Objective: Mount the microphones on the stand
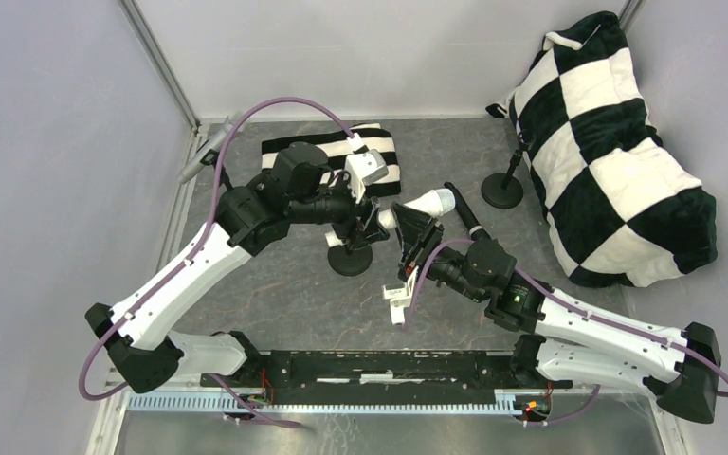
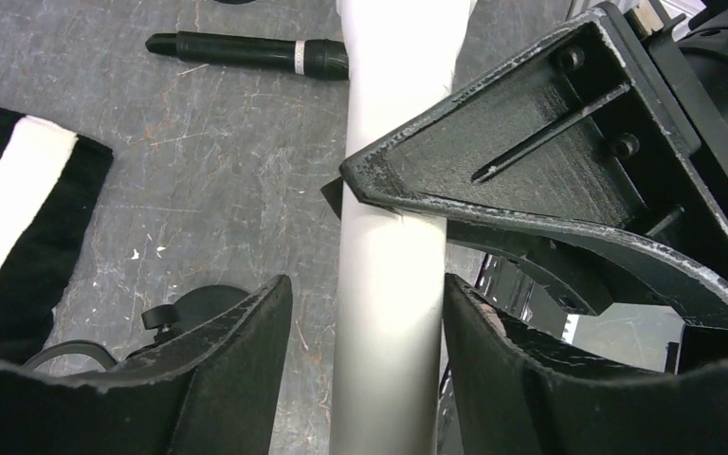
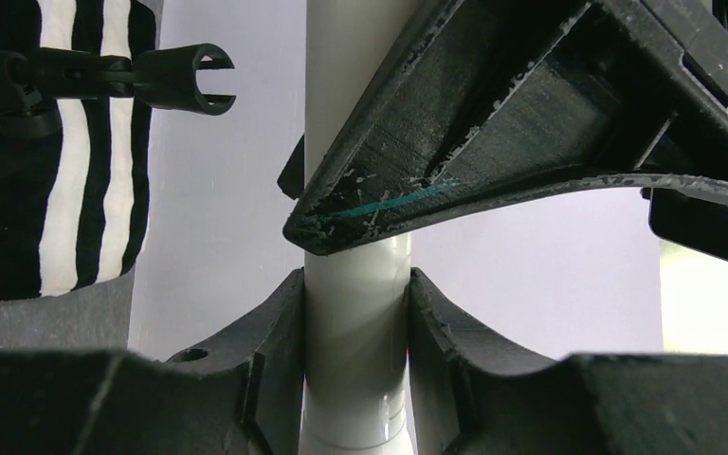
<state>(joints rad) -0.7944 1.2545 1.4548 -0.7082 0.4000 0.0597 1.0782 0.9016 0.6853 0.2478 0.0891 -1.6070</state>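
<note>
My right end effector [image 3: 355, 280] holds the white microphone [image 1: 428, 203]; both its fingers press on the smooth body. My left end effector [image 2: 365, 284] stands around the same microphone a little further along. Its jaws are half wide, and on one side I see a gap between finger and body, so it does not clamp. The two end effectors are very close, and one finger of each crosses the view of the other.

The counter [image 1: 284, 294] under them is dark grey, with a pattern like stone and many fine scratches. Beyond my left end effector the black microphone [image 2: 246, 52] lies flat on it. Behind that end effector lies a black and white striped cloth [image 1: 341, 156]. Just under it is the round base of the near stand [image 1: 349, 260]. A forked black clip [image 3: 185, 78] shows at the upper left of my right end effector. The far stand [image 1: 502, 190] is beyond my right end effector, beside a big checkered bag [image 1: 616, 152].

The silver-grey microphone [image 1: 204, 152] is tilted at the far left edge, well apart from both. The walls [image 1: 57, 142] are pale and plain, with metal posts in the corners.
</note>
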